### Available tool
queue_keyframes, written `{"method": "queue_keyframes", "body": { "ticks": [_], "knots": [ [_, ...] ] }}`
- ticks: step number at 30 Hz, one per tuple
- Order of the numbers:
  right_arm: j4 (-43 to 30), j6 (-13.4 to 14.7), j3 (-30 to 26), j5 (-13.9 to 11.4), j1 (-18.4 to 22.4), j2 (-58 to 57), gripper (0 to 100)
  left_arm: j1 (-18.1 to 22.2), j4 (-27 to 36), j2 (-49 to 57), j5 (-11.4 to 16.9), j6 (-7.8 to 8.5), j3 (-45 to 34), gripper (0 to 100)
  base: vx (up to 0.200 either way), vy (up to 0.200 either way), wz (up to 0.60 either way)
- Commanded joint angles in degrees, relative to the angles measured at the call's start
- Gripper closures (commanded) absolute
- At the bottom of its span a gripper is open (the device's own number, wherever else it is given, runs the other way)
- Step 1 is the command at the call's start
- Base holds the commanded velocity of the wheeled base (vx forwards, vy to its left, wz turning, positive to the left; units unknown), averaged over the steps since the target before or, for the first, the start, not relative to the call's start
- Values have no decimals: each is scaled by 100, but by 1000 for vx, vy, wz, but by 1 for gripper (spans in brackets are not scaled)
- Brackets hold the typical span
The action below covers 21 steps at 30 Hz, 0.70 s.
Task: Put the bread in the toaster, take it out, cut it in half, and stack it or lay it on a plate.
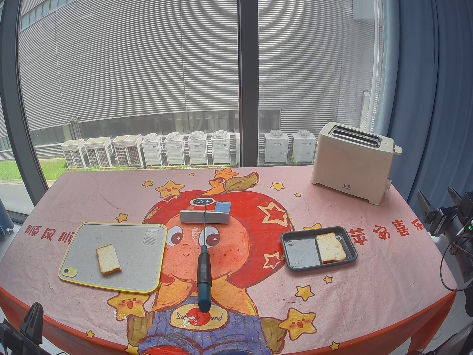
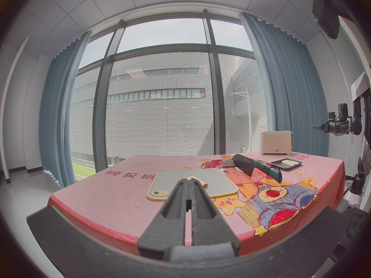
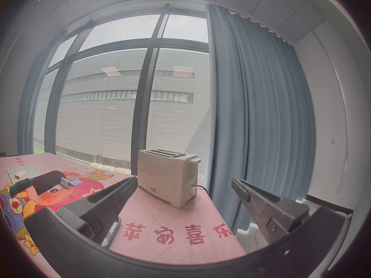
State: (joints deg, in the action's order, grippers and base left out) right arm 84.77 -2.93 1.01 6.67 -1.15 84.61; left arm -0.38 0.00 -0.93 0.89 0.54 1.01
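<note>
Bread slice [image 2: 201, 182] on cutting board [image 2: 220, 180]: near part is lying hidden behind the tips of the left end effector [image 2: 188, 182].
Tray [image 3: 114, 230]: is showing as a sliver; the rest is sitting behind a finger of the right end effector [image 3: 184, 182].
Knife [image 1: 204, 269]: blade is showing edge-on in the head view, a thin line; its tip is lying hidden at the holder [image 1: 205, 216].
Toaster [image 1: 352, 163]: slot interiors are lying out of sight.
Desk [image 1: 374, 292]: near edge is running off the head view's bottom.
</note>
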Motion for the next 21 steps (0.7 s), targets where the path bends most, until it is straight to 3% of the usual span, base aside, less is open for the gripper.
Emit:
{"method": "queue_keyframes", "body": {
  "ticks": [1,15,21],
  "knots": [
    [-242,-6,-101,-8,9,-384,0,3,0,93,-1,-1,-101,100,0,0,0],
    [-1639,46,-92,-52,-52,-1711,0,3,0,93,-1,-1,-101,100,0,0,0],
    [-2650,-15,-92,-377,-44,-2740,0,3,0,93,-1,-1,-101,100,0,0,0]
  ]
}}
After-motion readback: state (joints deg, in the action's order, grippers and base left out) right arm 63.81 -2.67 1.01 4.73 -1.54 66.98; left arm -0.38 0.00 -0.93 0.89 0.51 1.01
